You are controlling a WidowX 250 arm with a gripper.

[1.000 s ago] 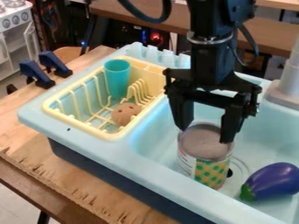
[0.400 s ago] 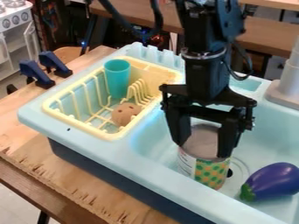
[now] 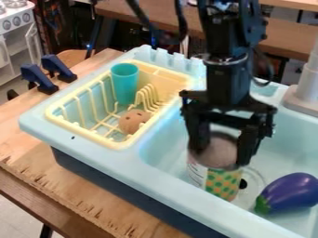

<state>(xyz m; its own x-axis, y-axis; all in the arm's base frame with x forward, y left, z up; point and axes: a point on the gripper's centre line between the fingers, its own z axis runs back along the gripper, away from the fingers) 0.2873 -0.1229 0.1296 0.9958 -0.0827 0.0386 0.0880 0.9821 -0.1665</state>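
Note:
The black gripper [image 3: 219,155] hangs over the sink basin with one finger at each side of the upper part of a can [image 3: 223,180], open around it. The can stands nearly upright low in the basin, with a grey-brown top and a label of green dots on yellow. To its right lies a purple eggplant [image 3: 288,191] with its green end toward the can.
A yellow dish rack [image 3: 118,144] at the left holds a teal cup [image 3: 125,83] and a brown round object [image 3: 133,121]. The light blue sink's rim [image 3: 186,195] runs along the front. A grey faucet [image 3: 305,90] rises at the right.
My gripper has come down around the can's top, with a small sideways shift, and its fingers have stayed as wide apart as before. The can's top has shifted slightly left.

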